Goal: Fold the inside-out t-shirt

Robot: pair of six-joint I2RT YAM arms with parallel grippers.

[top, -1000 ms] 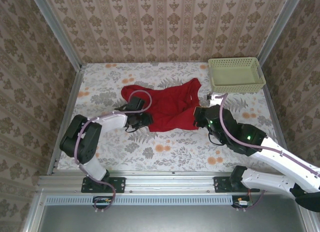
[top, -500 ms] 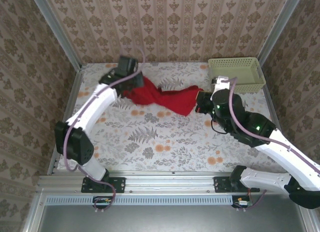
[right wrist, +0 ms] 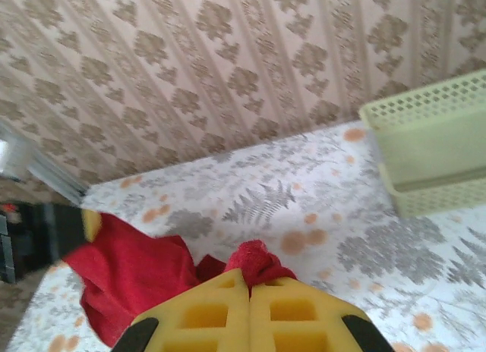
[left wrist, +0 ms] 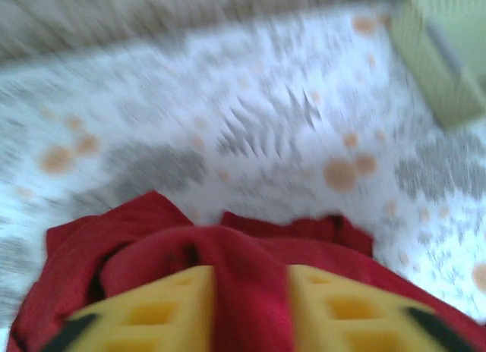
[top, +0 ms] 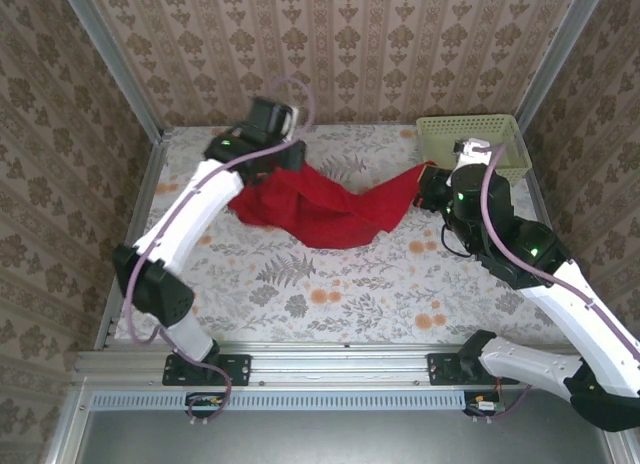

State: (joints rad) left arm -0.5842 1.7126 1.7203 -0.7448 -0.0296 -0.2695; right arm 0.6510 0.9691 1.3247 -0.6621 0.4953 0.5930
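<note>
Red t-shirt [top: 322, 212] is hanging crosswise between left end effector [top: 288, 162] and right end effector [top: 428, 181], only the right one clamping an end.

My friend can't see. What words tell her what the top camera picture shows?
A red t-shirt hangs stretched over a flowery table, pinched at one end by the right gripper, with the left gripper open at the other. A pale green basket sits at the table's far right corner.
</note>
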